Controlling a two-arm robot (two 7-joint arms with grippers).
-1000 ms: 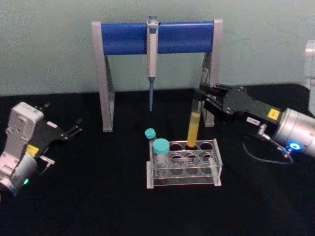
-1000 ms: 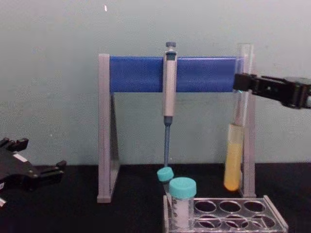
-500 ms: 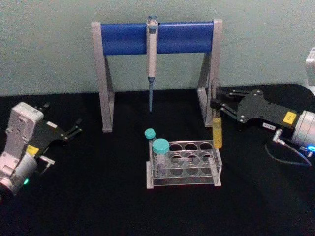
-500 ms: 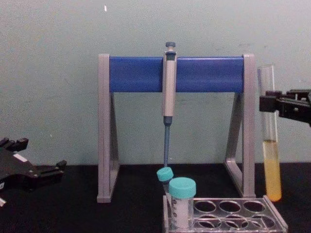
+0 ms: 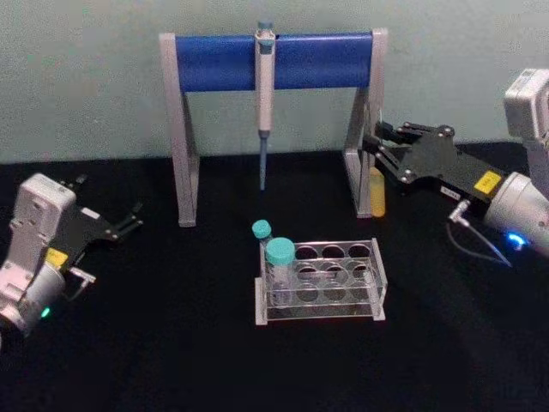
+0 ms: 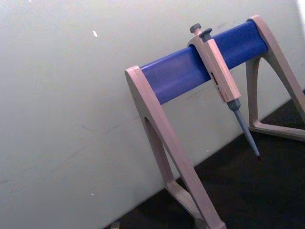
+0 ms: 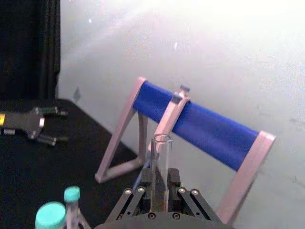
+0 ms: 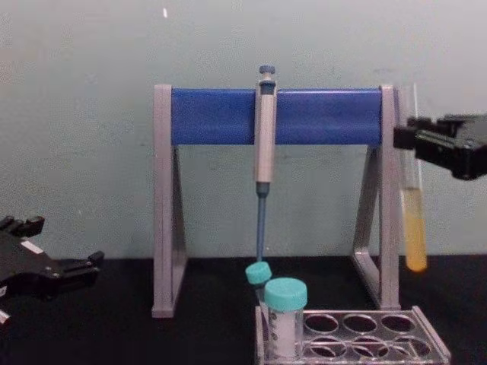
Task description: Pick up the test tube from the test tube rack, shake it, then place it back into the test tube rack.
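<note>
The test tube (image 8: 414,228) hangs upright, lifted clear above and behind the right end of the test tube rack (image 5: 319,312), with yellow liquid in its lower part. The right gripper (image 5: 375,154) is clamped on its upper glass. Two teal-capped tubes (image 5: 279,260) stand in the rack's left end. The left gripper (image 5: 129,221) sits well left of the rack, fingers apart and holding nothing.

Black left gripper (image 5: 127,220), lower left, and right gripper (image 5: 376,144), upper right, are mounted on silver-grey wrists (image 5: 31,225); yellow labels (image 5: 487,182) are borne by both.
</note>
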